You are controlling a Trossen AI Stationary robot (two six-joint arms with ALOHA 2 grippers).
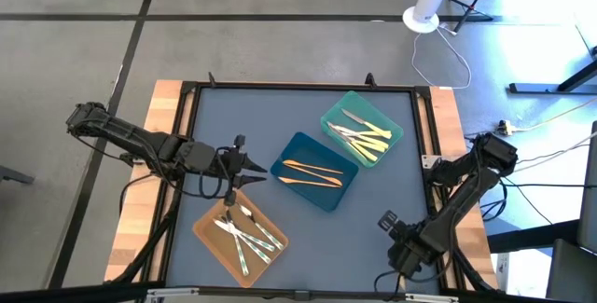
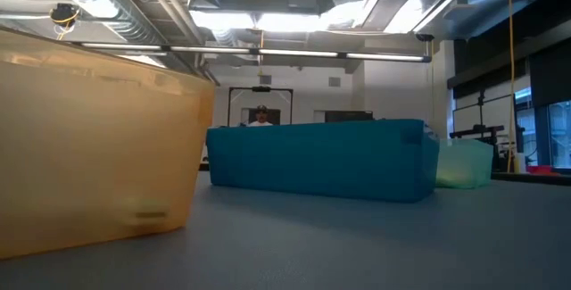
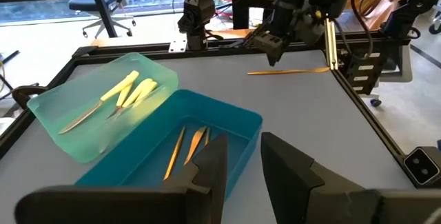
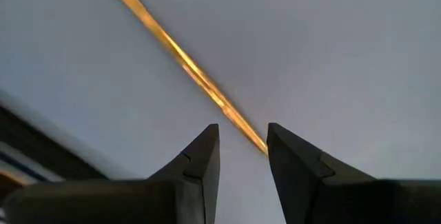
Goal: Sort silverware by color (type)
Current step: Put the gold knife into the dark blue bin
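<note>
An orange piece of silverware lies flat on the grey table mat near its right edge, also seen as a thin orange strip. My right gripper points down just above it, open, one finger on each side of its end and clear of it. My left gripper hovers open near the blue tray, which holds orange pieces. The teal tray holds yellow and silvery pieces. The orange tray holds silvery pieces with green-and-white handles.
The three trays stand in a diagonal row across the mat, from near left to far right. A black frame edges the mat. In the low view the orange tray's wall fills the left side.
</note>
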